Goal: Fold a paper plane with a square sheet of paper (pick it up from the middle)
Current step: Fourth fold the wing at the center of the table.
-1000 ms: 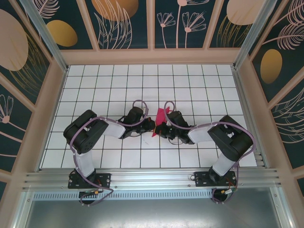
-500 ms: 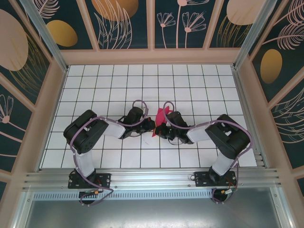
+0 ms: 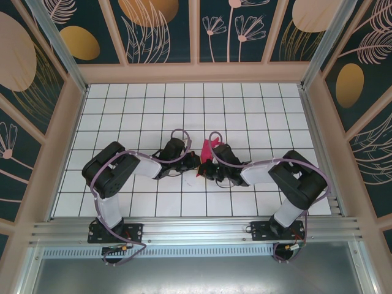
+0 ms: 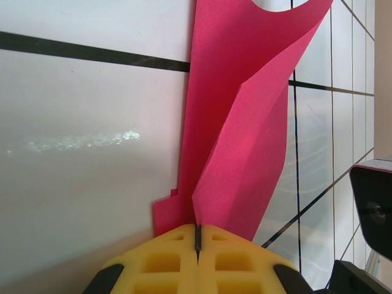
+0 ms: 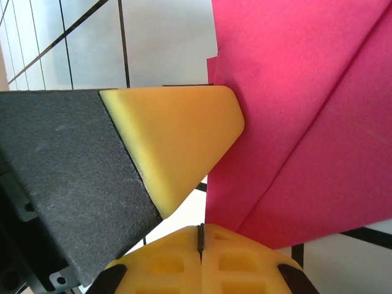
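- The sheet of paper point(image 3: 207, 149) is magenta-red and partly folded; from above it stands up off the white gridded desk point(image 3: 122, 110) near the middle, between the two wrists.
- The left hand point(image 4: 198, 237) has its yellow pads pressed together with no gap; the near edge of the sheet is pinched in the seam between them; from there the paper point(image 4: 239, 122) rises away as a long folded flap with a sharp crease along it, and its top edge curls over.
- The right hand point(image 5: 200, 239) also has its pads together, clamped on a lower corner of the sheet point(image 5: 306, 92); diagonal creases run across the red surface here.
- In the right wrist view one yellow pad point(image 5: 177, 141) of the left hand, on its black finger, lies against the paper's left edge, just beside the right hand's own pads.
- Seen from above, both hands meet at the sheet, close together, with the arms bent inward from either side.
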Controlling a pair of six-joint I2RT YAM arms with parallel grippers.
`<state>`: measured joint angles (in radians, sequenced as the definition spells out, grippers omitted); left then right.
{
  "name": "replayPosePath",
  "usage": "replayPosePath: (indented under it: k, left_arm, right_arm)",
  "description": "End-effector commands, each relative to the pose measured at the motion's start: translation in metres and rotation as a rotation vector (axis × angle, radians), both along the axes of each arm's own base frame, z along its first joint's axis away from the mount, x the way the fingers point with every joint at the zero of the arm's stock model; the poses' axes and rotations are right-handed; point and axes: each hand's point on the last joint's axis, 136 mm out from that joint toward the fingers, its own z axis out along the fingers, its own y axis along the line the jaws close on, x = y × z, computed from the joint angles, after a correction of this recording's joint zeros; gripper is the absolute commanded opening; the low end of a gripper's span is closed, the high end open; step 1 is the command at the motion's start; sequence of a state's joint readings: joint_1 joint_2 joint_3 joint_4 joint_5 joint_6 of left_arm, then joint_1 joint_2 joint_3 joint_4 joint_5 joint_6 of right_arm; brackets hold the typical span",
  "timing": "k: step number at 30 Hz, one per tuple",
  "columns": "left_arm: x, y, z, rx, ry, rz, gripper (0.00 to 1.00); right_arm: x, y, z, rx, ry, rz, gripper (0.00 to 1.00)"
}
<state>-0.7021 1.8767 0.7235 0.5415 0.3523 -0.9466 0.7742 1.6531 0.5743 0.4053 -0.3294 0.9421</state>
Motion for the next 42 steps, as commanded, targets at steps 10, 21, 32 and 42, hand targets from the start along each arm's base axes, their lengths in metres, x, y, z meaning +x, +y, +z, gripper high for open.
replayPosePath:
  k: [10,21,32,42]
  left_arm:
    - [-0.027,0.034,-0.071,0.217,0.124,0.029,0.00]
    - [-0.025,0.034,-0.070,0.212,0.122,0.035,0.00]
    - [-0.026,0.036,-0.069,0.220,0.121,0.039,0.00]
    - [-0.024,0.036,-0.068,0.238,0.112,0.025,0.00]
  right_arm:
    - [0.002,0.002,-0.022,-0.047,0.020,-0.009,0.00]
    - [0.000,0.012,0.008,-0.023,-0.040,0.029,0.00]
    - [-0.006,0.008,-0.031,-0.102,0.045,0.020,0.00]
    - [0.054,-0.037,0.065,-0.072,-0.186,-0.091,0.00]
